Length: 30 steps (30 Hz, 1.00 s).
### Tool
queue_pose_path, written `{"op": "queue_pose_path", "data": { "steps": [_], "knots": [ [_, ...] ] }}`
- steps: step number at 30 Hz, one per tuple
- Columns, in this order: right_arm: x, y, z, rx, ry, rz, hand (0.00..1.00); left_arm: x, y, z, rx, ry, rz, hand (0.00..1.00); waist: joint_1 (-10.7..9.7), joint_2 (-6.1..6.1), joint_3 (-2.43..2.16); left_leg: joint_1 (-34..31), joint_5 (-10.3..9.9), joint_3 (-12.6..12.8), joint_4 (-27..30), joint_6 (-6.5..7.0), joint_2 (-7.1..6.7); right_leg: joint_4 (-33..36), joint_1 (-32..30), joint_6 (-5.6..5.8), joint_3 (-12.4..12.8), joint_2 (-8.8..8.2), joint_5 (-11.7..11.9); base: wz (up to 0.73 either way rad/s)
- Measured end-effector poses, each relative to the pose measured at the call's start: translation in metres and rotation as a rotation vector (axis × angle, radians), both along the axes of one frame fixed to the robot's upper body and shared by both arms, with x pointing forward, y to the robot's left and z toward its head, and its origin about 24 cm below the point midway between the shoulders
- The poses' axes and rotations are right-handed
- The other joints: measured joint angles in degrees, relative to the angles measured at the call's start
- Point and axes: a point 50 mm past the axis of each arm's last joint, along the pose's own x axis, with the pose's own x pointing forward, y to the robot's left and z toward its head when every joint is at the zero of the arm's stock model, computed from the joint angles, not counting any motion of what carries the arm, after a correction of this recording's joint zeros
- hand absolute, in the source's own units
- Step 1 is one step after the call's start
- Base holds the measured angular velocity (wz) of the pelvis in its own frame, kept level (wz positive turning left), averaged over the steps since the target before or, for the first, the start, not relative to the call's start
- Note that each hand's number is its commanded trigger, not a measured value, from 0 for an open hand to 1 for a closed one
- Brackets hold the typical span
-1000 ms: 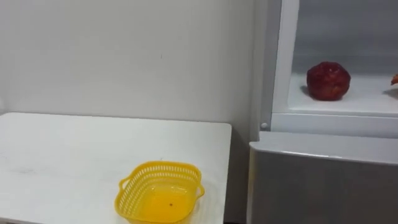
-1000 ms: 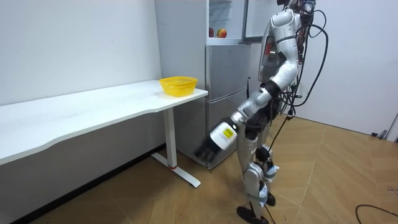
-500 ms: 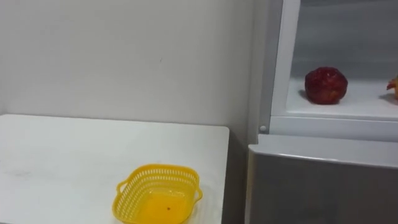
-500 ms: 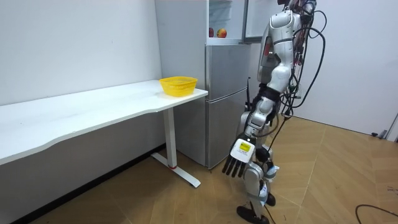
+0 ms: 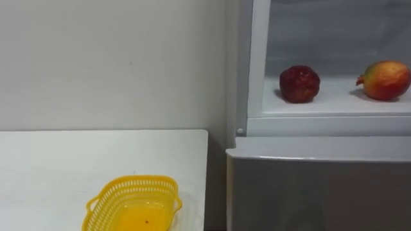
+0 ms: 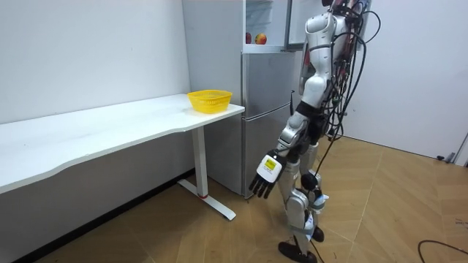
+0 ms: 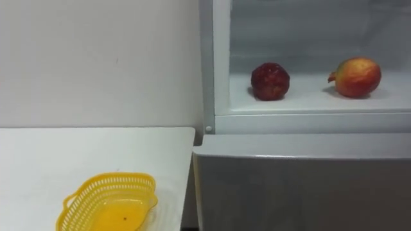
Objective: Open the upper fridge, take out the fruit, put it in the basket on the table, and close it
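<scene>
The upper fridge compartment [image 5: 334, 108] stands open ahead and to my right. On its white shelf sit a dark red round fruit [image 5: 299, 83] and, to its right, a red-and-yellow fruit [image 5: 384, 79]. They lie apart and nothing touches them. In the room view I stand upright facing the fridge [image 6: 267, 109]. My left hand [image 6: 262, 177] hangs low beside my thigh with its fingers straight and spread, holding nothing.
A yellow mesh basket [image 5: 131, 204] sits at the right end of the white table [image 5: 58, 167], which stands to the left of the fridge. The closed grey lower fridge door [image 5: 321, 189] is below the shelf. The upper door [image 6: 296, 22] is swung open.
The eye view has shifted right, bringing the red-and-yellow fruit fully into sight. My left arm has dropped from reaching toward the fridge and now hangs at my side.
</scene>
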Motion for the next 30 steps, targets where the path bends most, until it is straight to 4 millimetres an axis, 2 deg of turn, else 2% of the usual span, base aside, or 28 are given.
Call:
{"op": "queue_pose_path", "data": {
  "steps": [2, 5, 8, 10, 12, 14, 21, 24, 30],
  "knots": [
    [0.023, 0.001, 0.022, -0.038, -0.175, 0.023, 0.00, 0.001, 0.000, 0.000, 0.001, -0.011, -0.014, 0.00, -0.6, 0.00, 0.00, 0.1, 0.0, 0.3, 0.0, 0.00, 0.01, 0.2, -0.3, -0.03, 0.9, 0.08, 0.0, -0.23],
    [0.037, 0.004, 0.049, -0.102, -0.350, 0.075, 0.00, -0.002, 0.002, 0.001, 0.010, -0.019, -0.035, 0.00, -1.5, -0.22, -0.05, 0.3, 0.0, 0.7, -0.2, 0.00, -0.04, 0.1, -0.3, -0.02, 1.4, 0.10, 0.0, -0.08],
    [0.036, 0.009, 0.069, -0.168, -0.433, 0.141, 0.00, -0.016, 0.003, 0.000, 0.016, 0.006, -0.030, 0.00, -2.5, -0.19, -0.10, 0.8, 0.0, 3.0, -0.8, -0.01, 0.20, 0.1, -0.4, -0.01, 2.8, 0.69, 0.0, -0.24],
    [0.031, 0.010, 0.080, -0.192, -0.470, 0.153, 0.00, -0.024, 0.002, 0.000, 0.014, 0.025, -0.027, 0.00, -2.7, -0.11, -0.15, 1.1, 0.0, 3.1, -0.8, -0.01, 0.21, 0.1, -0.5, -0.02, 3.9, 0.85, 0.1, -0.31],
    [0.031, 0.011, 0.098, -0.238, -0.537, 0.160, 0.00, -0.030, 0.002, 0.000, 0.009, 0.043, -0.044, 0.00, -3.9, 0.19, -0.30, 0.9, 0.0, 3.3, -0.8, 0.00, 0.22, 0.3, -1.0, -0.06, 4.4, 0.85, 0.1, -0.21],
    [0.033, 0.013, 0.111, -0.262, -0.596, 0.160, 0.00, -0.031, 0.000, 0.000, -0.001, 0.049, -0.065, 0.00, -3.9, 0.61, -0.60, 0.5, 0.0, 3.9, -0.8, 0.00, 0.35, 0.4, -1.6, -0.15, 5.2, 0.96, 0.3, -0.23],
    [0.049, 0.024, 0.150, -0.331, -0.810, 0.169, 0.00, -0.032, -0.002, 0.000, -0.021, 0.059, -0.108, 0.00, -3.4, 1.05, -0.63, 0.4, 0.0, 6.2, -0.8, -0.01, 0.81, 1.4, -3.1, -0.44, 6.4, 1.49, 0.7, -0.13],
    [0.055, 0.029, 0.169, -0.380, -0.895, 0.189, 0.00, -0.035, -0.003, -0.001, -0.033, 0.074, -0.108, 0.00, -3.2, 1.10, -0.63, 0.1, 0.0, 6.4, -0.8, -0.01, 0.89, 1.4, -3.6, -0.45, 7.3, 1.83, 0.7, 0.00],
    [0.069, 0.044, 0.194, -0.417, -1.045, 0.246, 0.00, -0.039, -0.004, -0.003, -0.068, 0.106, -0.131, 0.00, -3.0, 1.14, -0.54, -0.5, 0.0, 6.4, -0.8, -0.01, 0.93, 2.2, -4.5, -0.47, 7.4, 1.90, 0.7, 0.00]
  ]
}}
